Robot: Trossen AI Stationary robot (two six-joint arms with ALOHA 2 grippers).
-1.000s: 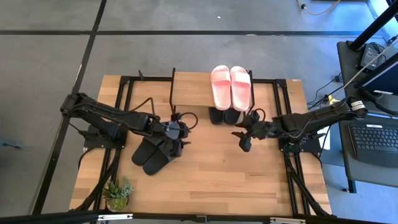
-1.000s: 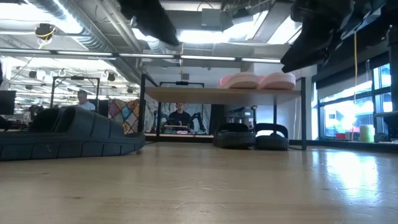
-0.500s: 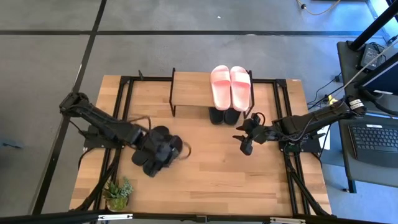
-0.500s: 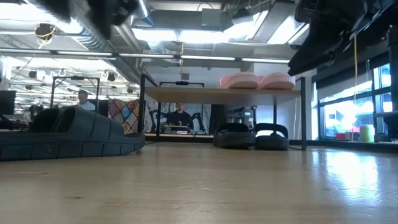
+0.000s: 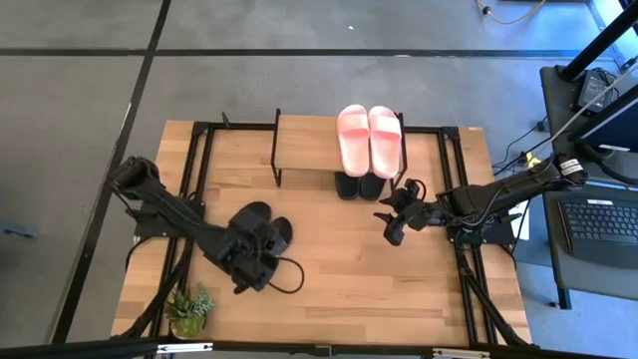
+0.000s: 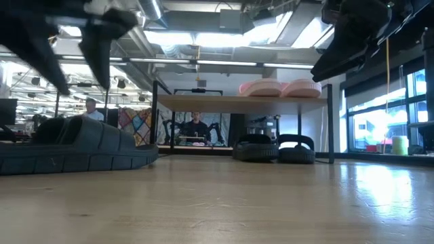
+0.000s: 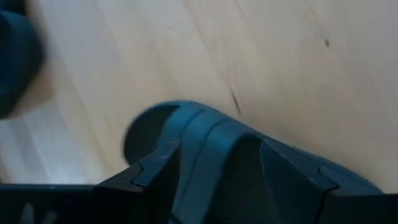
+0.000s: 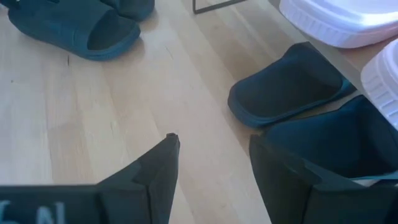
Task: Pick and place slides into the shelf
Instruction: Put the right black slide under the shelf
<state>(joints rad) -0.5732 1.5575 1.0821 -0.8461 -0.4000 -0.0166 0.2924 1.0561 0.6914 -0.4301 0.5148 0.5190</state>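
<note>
One black pair of slides [image 5: 267, 227] lies flat on the table, left of centre, and shows at the left of the low view [image 6: 74, 149]. My left gripper [image 5: 254, 261] hangs open above its near end, pointing down; in the left wrist view one black slide [image 7: 217, 155] lies between and below the fingers, and the low view shows a clear gap above it. The shelf [image 5: 309, 140] stands at the far edge, with the pink pair [image 5: 371, 138] on its board and another black pair [image 5: 359, 186] under it. My right gripper [image 5: 392, 234] hovers open, near the shelf's right end.
A small potted plant [image 5: 189, 311] stands at the table's near left corner. A loose cable [image 5: 289, 279] loops beside my left gripper. Bare wood stretches across the table's near middle and right. People and other workstations show in the room beyond the shelf [image 6: 196, 125].
My left gripper has swung from just in front of the shelf toward the table's near edge, over the black pair, and has come down lower above it. The slides have stayed where they were.
</note>
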